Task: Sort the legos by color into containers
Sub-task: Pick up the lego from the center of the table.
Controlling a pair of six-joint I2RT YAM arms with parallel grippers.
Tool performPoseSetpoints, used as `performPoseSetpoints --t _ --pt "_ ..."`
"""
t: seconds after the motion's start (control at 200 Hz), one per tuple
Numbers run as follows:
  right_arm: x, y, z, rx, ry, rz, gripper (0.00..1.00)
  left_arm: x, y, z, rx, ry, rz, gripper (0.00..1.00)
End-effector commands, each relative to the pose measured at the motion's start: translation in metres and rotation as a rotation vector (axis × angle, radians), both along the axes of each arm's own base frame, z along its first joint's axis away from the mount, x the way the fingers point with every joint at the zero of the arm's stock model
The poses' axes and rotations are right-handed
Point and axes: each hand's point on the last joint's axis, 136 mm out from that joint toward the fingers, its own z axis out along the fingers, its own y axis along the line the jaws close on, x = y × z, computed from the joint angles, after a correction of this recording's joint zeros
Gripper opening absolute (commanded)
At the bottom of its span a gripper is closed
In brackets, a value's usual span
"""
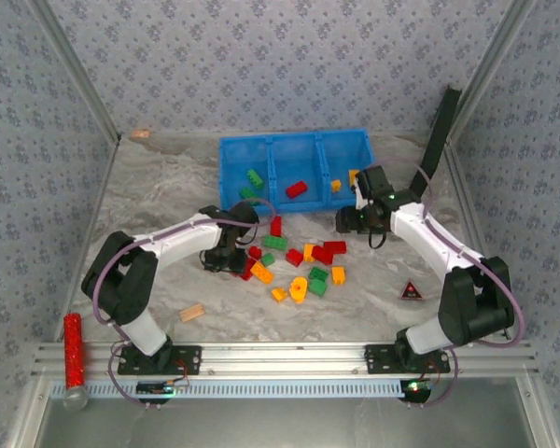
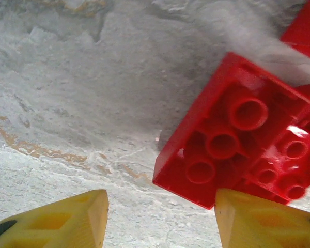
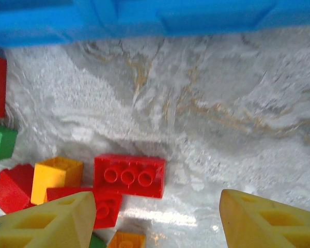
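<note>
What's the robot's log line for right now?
left fingers: open, by red brick | right fingers: open, empty, near blue tray | bricks: most outside tray

The space is closed in on three sides by walls point(image 1: 289, 56) papered in pale blue-grey with a small floral print. The table point(image 1: 140, 196) is topped in grey-white marble veined with tan, evenly lit. Metal posts point(image 1: 77, 73) are set at the corners, and aluminium rails point(image 1: 289, 357) along the near edge.

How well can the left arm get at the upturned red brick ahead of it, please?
Probably yes: the red brick lies just beyond the open left tool, with bare table between, though off-centre, so a sideways shift seems needed.
</note>
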Motion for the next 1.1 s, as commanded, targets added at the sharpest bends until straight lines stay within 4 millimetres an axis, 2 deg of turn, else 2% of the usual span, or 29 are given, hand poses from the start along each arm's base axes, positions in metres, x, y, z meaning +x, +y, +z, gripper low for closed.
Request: performPoseSetpoints --t 0.0,0.35,0.73,0.815,1.004,1.094 --pt "-0.017 0.005 -0.005 0.012 0.043 -0.004 0.66 -0.006 0.001 0.001 -0.023 0.01 -0.01 0.56" --pt "-0.017 0.008 0.002 -0.012 0.028 0.003 0.67 -0.011 -0.002 -0.014 -0.03 0.053 -0.025 0.56" --pt "-0.026 0.004 0.003 -0.037 0.042 0.004 0.66 0.015 -0.023 -0.025 -0.051 0.041 -0.06 0.53" --pt "-0.032 0.002 0.003 -0.04 0.052 0.003 0.66 0.018 -0.026 -0.027 -0.06 0.043 -0.066 0.48" --pt "-0.05 0.001 -0.005 -0.025 0.099 -0.008 0.65 0.018 -0.021 -0.032 -0.058 0.069 -0.038 0.24" --pt "-0.06 0.004 -0.012 -0.004 0.124 -0.015 0.65 0.014 -0.016 -0.03 -0.05 0.076 -0.024 0.19"
